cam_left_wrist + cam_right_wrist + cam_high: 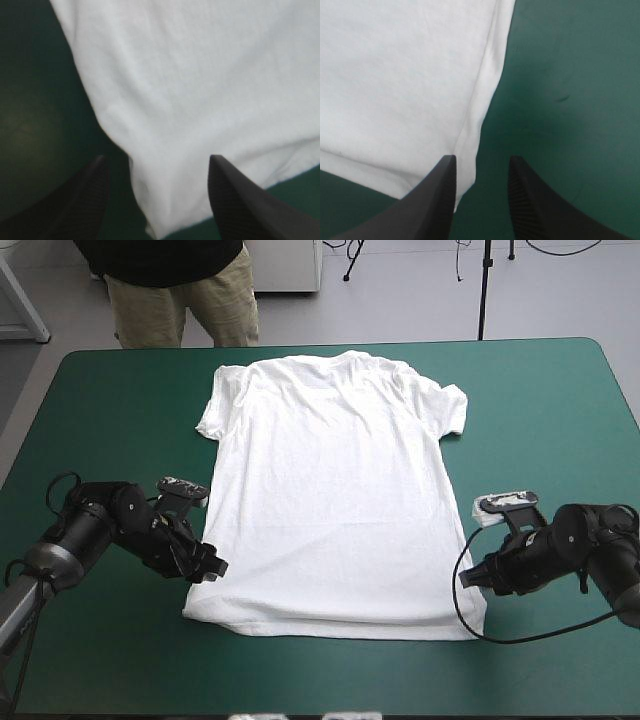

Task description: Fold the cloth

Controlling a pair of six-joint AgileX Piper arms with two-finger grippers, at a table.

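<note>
T-shirt lies spread flat on the teal-green cover, collar toward the table's far edge, hem toward the near one, both sleeves laid out. My left gripper is low at the hem's left corner, released, its black fingers wide apart with the corner of the cloth between them. My right gripper is released too, at the hem's right corner. The shirt's side edge meets one finger, and the gap between the two shows mostly bare cover.
</note>
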